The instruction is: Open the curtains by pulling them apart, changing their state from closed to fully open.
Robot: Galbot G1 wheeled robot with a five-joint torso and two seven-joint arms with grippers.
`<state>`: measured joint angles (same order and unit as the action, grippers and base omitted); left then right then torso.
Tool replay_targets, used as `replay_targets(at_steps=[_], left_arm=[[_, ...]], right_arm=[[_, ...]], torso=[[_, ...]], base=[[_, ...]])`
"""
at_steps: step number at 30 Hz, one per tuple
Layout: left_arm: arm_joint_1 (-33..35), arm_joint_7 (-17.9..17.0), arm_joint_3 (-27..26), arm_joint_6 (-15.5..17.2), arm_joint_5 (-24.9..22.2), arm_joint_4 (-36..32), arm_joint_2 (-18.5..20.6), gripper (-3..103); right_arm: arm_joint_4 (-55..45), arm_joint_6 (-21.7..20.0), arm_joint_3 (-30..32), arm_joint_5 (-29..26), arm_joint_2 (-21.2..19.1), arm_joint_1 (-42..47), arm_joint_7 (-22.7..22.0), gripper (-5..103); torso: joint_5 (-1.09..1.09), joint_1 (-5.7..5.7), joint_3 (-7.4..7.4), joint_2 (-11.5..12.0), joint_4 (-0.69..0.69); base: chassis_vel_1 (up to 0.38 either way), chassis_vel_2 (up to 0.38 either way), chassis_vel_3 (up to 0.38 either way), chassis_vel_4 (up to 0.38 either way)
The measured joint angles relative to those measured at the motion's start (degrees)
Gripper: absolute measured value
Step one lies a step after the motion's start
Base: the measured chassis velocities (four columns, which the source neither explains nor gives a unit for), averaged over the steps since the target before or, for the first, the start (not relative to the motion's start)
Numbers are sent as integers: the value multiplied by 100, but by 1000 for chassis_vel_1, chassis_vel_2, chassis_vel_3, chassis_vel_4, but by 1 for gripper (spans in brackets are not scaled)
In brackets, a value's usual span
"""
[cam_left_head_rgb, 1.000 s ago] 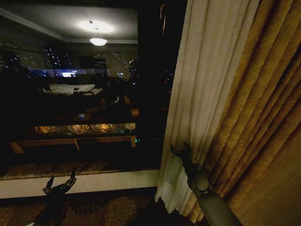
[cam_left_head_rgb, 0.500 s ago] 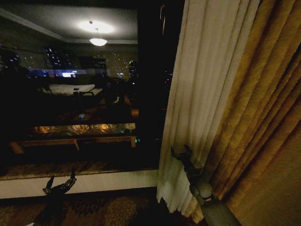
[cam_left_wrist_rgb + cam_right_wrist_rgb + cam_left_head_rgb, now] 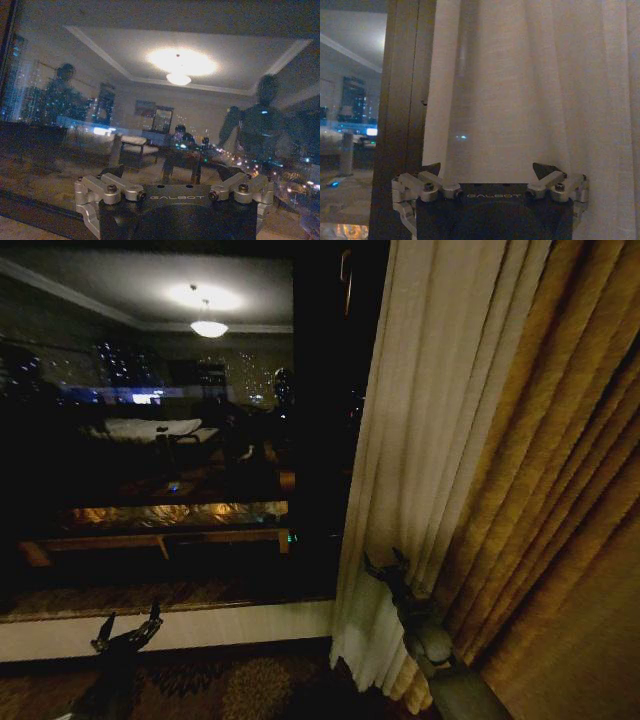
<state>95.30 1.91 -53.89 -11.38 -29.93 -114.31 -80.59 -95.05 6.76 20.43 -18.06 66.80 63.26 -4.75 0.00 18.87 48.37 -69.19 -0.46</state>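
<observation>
Sheer curtain (image 3: pixel 420 440) bunched against golden drape (image 3: pixel 560 490), dark window glass (image 3: pixel 150 440) bare beside it. Right wrist view adds fine weave, fabric (image 3: pixel 520 90) directly ahead of right gripper (image 3: pixel 490 172), fingers spread wide, gripping nothing; head view puts gripper (image 3: pixel 385 565) at curtain folds, contact unclear. Left gripper (image 3: pixel 128 625) low by sill, fingers apart, empty, facing glass (image 3: pixel 150 100).
</observation>
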Motion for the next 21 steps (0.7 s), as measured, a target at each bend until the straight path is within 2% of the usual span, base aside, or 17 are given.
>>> replay_targets(at_steps=[10,21], left_arm=[[0,0,1,0,0,0,0,100],[0,0,0,0,0,0,0,100]], right_arm=[[7,3,0,3,2,-4,-2,100],[11,3,-3,3,5,-7,-3,100]], torso=[[1,0,0,0,-1],[-1,1,0,0,0]], base=[[53,61,-52,-57],[232,248,-246,-253]])
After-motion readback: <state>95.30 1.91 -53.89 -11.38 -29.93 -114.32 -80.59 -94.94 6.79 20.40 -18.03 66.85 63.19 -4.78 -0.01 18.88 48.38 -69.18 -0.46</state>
